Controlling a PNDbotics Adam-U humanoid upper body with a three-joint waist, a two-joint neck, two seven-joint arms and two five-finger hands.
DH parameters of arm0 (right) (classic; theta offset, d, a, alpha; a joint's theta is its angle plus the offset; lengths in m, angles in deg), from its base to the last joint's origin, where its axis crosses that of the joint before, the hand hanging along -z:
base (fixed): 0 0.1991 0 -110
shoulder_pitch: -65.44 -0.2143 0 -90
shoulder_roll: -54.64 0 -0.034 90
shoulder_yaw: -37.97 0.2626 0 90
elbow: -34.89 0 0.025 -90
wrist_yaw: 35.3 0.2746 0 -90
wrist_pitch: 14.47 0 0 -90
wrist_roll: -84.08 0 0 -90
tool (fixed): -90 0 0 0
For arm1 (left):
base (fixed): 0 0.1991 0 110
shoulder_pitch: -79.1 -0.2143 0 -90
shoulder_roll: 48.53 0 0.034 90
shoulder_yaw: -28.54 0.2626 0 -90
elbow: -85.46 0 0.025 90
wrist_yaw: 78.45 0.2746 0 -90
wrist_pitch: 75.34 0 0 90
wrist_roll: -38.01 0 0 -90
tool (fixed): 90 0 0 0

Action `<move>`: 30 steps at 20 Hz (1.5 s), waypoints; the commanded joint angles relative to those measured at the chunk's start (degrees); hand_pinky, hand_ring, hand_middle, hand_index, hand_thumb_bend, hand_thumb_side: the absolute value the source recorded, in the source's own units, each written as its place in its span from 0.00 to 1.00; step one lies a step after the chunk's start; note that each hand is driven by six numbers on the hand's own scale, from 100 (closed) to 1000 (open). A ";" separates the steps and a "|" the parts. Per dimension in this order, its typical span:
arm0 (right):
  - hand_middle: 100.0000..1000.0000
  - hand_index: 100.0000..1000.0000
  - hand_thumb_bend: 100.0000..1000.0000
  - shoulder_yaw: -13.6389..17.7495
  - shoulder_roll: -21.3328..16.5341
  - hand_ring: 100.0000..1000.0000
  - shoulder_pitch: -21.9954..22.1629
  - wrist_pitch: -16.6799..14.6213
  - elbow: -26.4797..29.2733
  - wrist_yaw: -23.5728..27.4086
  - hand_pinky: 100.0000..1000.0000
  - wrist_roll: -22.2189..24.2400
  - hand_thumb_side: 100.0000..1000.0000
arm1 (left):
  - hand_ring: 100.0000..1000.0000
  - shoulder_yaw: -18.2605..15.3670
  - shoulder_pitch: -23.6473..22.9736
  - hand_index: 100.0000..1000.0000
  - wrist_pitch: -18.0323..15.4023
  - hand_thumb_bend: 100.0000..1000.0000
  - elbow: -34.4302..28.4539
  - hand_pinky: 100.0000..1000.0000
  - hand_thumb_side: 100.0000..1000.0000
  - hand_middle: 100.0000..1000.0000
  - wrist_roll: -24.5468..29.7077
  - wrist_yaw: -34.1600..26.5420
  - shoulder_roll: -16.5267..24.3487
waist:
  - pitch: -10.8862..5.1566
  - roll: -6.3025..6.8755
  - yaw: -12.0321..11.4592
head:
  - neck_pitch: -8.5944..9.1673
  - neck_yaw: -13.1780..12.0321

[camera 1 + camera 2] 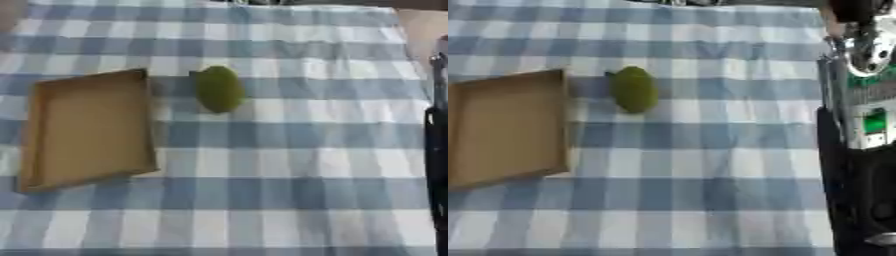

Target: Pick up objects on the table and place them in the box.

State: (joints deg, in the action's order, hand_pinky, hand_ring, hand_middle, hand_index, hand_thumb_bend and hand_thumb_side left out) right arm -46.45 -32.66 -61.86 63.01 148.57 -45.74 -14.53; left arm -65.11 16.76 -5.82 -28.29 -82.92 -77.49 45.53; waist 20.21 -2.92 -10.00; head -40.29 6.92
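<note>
One green fruit [218, 89] beside cardboard box [87, 130], right arm [859, 150] at edge

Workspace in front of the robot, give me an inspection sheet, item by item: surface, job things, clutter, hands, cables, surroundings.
Surface: table under a blue and white checked cloth, lying flat.
Job's things: shallow brown cardboard box at the left, open side up, nothing in it; green oval fruit-like object on the cloth just right of the box's far corner, not in the box.
Clutter: nothing seen.
Hands: right hand partly in view, left hand not; the robot's right arm, black and silver, runs down the right edge, apart from both things.
Cables: nothing seen.
Surroundings: a dark strip beyond the cloth's far edge, too unclear to identify.
</note>
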 commanded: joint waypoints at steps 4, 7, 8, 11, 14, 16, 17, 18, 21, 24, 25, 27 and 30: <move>0.48 0.71 0.00 0.00 -0.96 0.79 -0.72 0.01 0.92 0.30 0.81 0.15 0.47 | 0.55 -0.24 0.64 0.76 -0.04 0.07 -0.84 0.64 0.40 0.49 0.05 -0.11 0.86 | -1.36 0.28 -0.03 | -0.39 -0.15; 0.49 0.71 0.00 -0.02 -0.98 0.80 -0.71 0.03 0.92 0.32 0.81 0.17 0.47 | 0.55 -0.24 0.65 0.76 -0.04 0.07 -0.84 0.64 0.40 0.49 0.04 -0.13 0.86 | -1.37 0.28 -0.06 | -0.36 -0.14; 0.49 0.72 0.00 -0.04 -0.98 0.80 -0.72 0.10 0.92 0.36 0.81 0.14 0.47 | 0.55 -0.25 0.66 0.76 -0.05 0.07 -0.84 0.64 0.40 0.49 0.04 -0.13 0.88 | -1.37 0.26 -0.09 | -0.35 -0.19; 0.52 0.75 0.00 -0.52 -1.31 0.83 -1.17 1.11 0.92 0.20 0.83 0.67 0.47 | 0.55 -0.36 0.67 0.76 -0.07 0.07 -0.84 0.64 0.40 0.49 -0.05 -0.11 0.89 | -1.35 0.25 -0.34 | -0.24 -0.68; 0.56 0.78 0.00 -1.30 -3.09 0.87 -2.18 3.13 0.92 -0.81 0.85 2.27 0.47 | 0.55 -0.40 0.59 0.76 -0.05 0.07 -0.84 0.64 0.40 0.49 -0.11 -0.09 1.04 | -1.40 0.15 -0.35 | -0.47 -1.05; 0.59 0.80 0.00 -2.34 -6.21 0.89 -3.18 5.24 0.92 -2.25 0.86 4.20 0.45 | 0.55 -0.33 0.38 0.76 0.00 0.07 -0.84 0.64 0.40 0.49 -0.06 -0.02 1.38 | -1.49 -0.10 -0.15 | -0.63 -1.13; 0.59 0.80 0.00 -2.73 -7.28 0.89 -3.58 6.09 0.92 -2.87 0.86 4.99 0.45 | 0.55 -0.30 0.32 0.76 0.03 0.07 -0.84 0.64 0.40 0.49 -0.03 0.00 1.49 | -1.52 -0.16 -0.09 | -0.67 -1.14; 0.59 0.80 0.00 -2.94 -7.80 0.89 -3.81 6.60 0.92 -3.25 0.86 5.44 0.45 | 0.55 -0.28 0.29 0.76 0.04 0.07 -0.84 0.64 0.40 0.49 -0.03 0.02 1.54 | -1.53 -0.19 -0.06 | -0.69 -1.14; 0.72 0.84 0.00 -3.34 -8.44 0.93 -4.26 7.23 0.70 -3.80 0.88 6.00 0.28 | 0.55 -0.21 0.05 0.76 0.17 0.06 -0.84 0.64 0.40 0.49 0.08 0.17 1.81 | -1.72 -0.44 0.18 | -1.00 -1.35; 0.76 0.86 0.00 -6.34 -11.46 0.94 -7.26 9.10 -2.28 -5.69 0.89 7.89 0.23 | 0.55 -0.30 -1.75 0.76 0.29 0.05 -0.84 0.64 0.40 0.49 0.04 1.10 4.31 | -2.37 -1.64 1.28 | -1.75 -2.61; 0.78 0.87 0.00 -7.68 -12.80 0.95 -8.60 9.56 -3.62 -6.51 0.89 8.71 0.21 | 0.55 -0.24 -2.17 0.76 0.29 0.05 -0.84 0.64 0.40 0.49 0.00 1.24 4.97 | -2.52 -1.77 1.39 | -1.89 -2.70; 0.79 0.87 0.00 -10.33 -15.46 0.95 -11.23 9.80 -6.27 -8.15 0.89 10.35 0.20 | 0.55 -0.11 -2.74 0.76 0.31 0.05 -0.84 0.64 0.39 0.49 -0.01 1.49 5.78 | -2.69 -1.84 1.46 | -2.04 -2.66; 0.83 0.88 0.00 -14.44 -19.57 0.96 -14.51 9.27 -10.17 -10.68 0.90 12.87 0.23 | 0.54 0.10 -3.23 0.76 0.24 0.05 -0.84 0.64 0.39 0.49 0.04 1.66 6.41 | -2.85 -1.86 1.22 | -2.14 -2.22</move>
State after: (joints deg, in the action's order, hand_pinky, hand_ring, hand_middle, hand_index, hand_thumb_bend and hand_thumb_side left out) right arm -59.78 -49.08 -75.11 72.39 139.53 -55.13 -2.65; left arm -65.01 13.22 -5.60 -28.29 -82.87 -76.05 49.97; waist 18.69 -5.10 -8.79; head -42.27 4.59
